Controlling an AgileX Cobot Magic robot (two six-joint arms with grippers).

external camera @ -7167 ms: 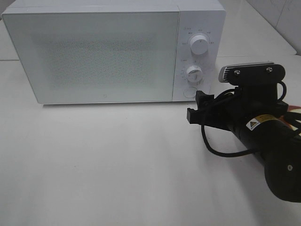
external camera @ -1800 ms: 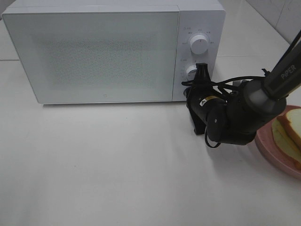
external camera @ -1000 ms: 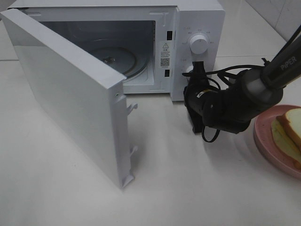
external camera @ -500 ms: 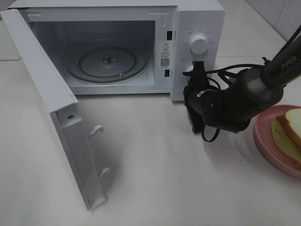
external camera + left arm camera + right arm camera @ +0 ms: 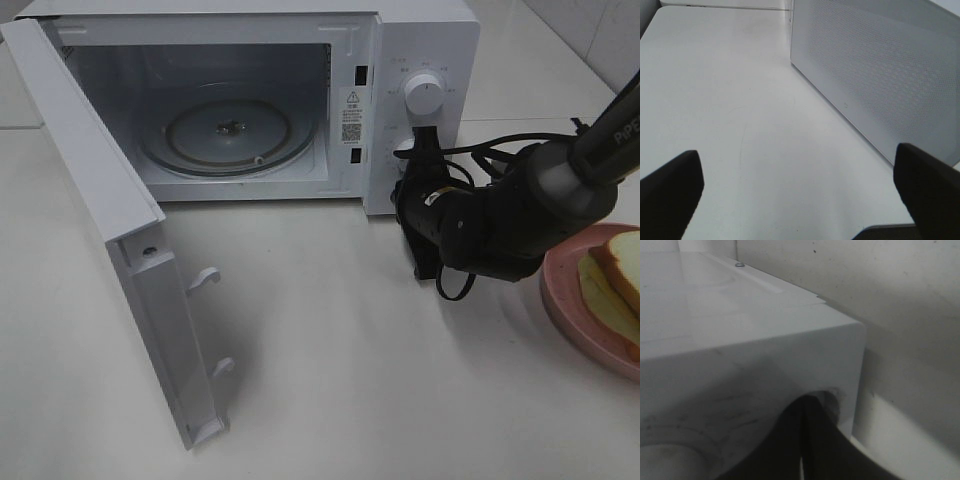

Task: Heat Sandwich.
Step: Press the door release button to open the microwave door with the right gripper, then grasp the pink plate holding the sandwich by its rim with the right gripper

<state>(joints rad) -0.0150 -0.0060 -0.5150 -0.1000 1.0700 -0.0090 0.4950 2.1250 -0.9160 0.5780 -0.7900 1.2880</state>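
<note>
The white microwave (image 5: pixel 425 45) stands at the back with its door (image 5: pixel 100 220) swung wide open to the left, showing the glass turntable (image 5: pixel 228 135) inside. The sandwich (image 5: pixel 612 272) lies on a round pink plate (image 5: pixel 562 300) at the right edge, partly cut off. My right gripper (image 5: pixel 424 152) is shut and empty, its tip against the lower part of the microwave's control panel; the right wrist view shows its closed fingers (image 5: pixel 812 440) touching the white panel (image 5: pixel 740 350). My left gripper (image 5: pixel 800 180) is open and empty over the table beside the door's outer face (image 5: pixel 880 75); it does not show in the high view.
Two white knobs (image 5: pixel 424 95) sit on the control panel above my right gripper. The open door juts toward the front left. A black cable (image 5: pixel 460 285) loops under the right arm. A tiled wall (image 5: pixel 590 30) stands at the back right.
The microwave door, shut at first, has swung fully open to the left. My right arm came over from the lower right to the control panel and has now shifted slightly right.
</note>
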